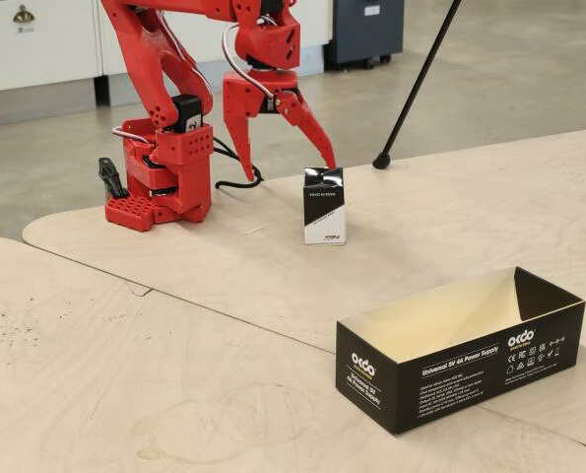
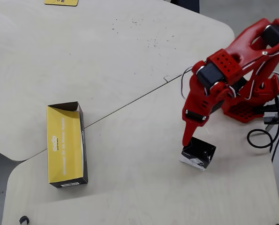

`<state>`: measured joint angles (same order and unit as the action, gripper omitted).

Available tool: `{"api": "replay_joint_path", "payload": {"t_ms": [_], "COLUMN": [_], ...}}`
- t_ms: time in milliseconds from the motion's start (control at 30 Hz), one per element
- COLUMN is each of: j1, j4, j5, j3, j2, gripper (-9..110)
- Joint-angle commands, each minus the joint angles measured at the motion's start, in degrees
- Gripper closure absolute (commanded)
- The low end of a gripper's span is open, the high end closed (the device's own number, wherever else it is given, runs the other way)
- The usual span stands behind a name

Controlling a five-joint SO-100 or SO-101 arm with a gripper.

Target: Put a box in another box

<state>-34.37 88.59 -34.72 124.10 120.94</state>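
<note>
The small box (image 1: 324, 205), black on top and white below, stands upright on the pale wooden table (image 1: 174, 325); the overhead view shows this box (image 2: 198, 153) near the arm's base. My red gripper (image 1: 291, 171) hangs open just behind and left of it, one fingertip beside the box's top corner. Nothing sits between the fingers. From overhead, the gripper (image 2: 192, 139) points down at the box's upper left edge. The long black lidless box (image 1: 450, 379) lies empty at the front right in the fixed view, and at the left (image 2: 83, 150) in the overhead view.
The red arm base (image 1: 160, 177) stands at the table's back left, with a black cable (image 2: 261, 138) trailing beside it. A black tripod leg (image 1: 421, 79) slants down to the back edge of the table. A seam (image 2: 130, 103) runs between two table boards.
</note>
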Motion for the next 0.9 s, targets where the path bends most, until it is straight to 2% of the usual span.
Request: {"api": "replay_joint_path", "payload": {"t_ms": [0, 333, 867], "j1": [-4.13, -11.07, -12.30], "j4": [-2.11, -3.87, -15.12], "j5": [4.75, 12.04, 16.26], "j3": [-0.18, -2.20, -1.32], "j2": [0.35, -2.29, -15.12], "gripper": [51, 51, 53]}}
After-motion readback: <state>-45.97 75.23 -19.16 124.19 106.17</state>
